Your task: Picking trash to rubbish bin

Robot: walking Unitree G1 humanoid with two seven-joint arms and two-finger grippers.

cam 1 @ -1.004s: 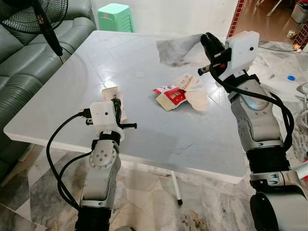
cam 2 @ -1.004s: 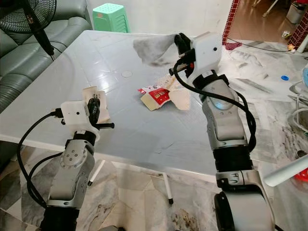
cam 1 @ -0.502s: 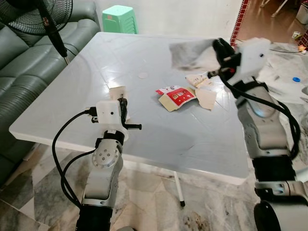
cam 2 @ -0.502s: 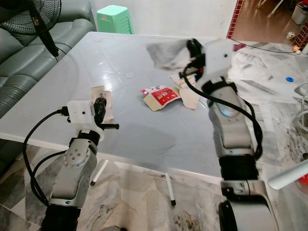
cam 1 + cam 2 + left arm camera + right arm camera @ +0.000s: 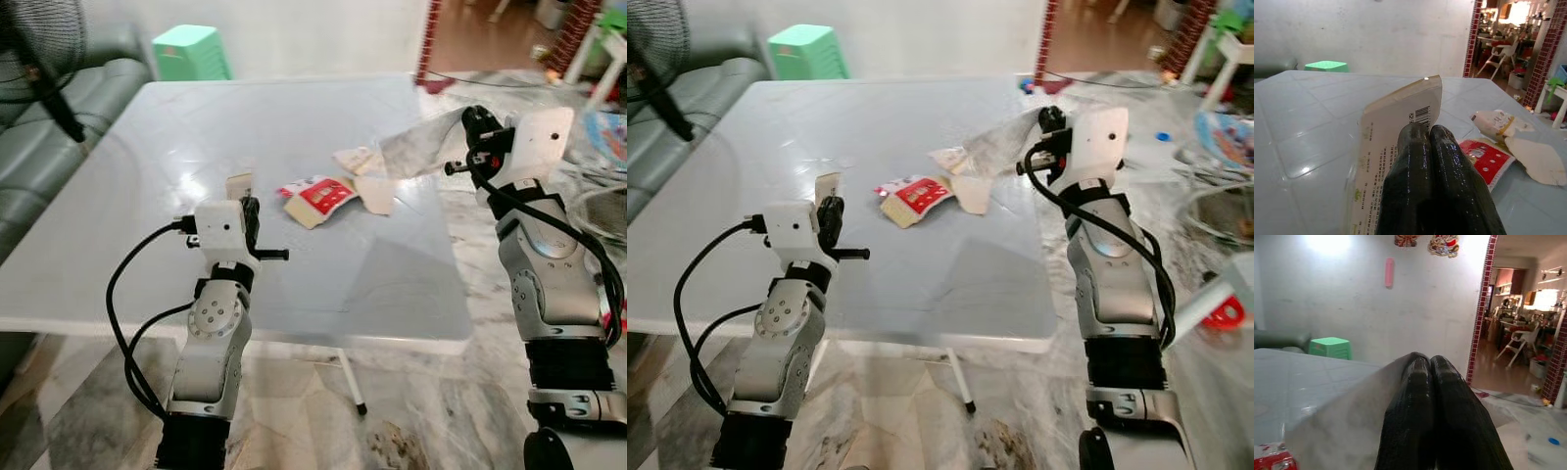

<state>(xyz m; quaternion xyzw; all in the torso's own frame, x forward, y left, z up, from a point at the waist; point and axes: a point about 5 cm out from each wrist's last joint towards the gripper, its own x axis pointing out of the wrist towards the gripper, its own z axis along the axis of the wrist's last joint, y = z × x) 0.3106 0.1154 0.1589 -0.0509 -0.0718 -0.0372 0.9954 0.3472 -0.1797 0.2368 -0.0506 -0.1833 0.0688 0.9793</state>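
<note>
A cream packet (image 5: pixel 1396 142) was pinched in the left gripper (image 5: pixel 249 217) and a grey wrapper (image 5: pixel 423 152) in the right gripper (image 5: pixel 478 137), lifted off the table (image 5: pixel 147 176), likely for binning.

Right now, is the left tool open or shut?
Shut. In the left wrist view the two black fingers of the left tool press together, pinching a printed paper packet.
</note>
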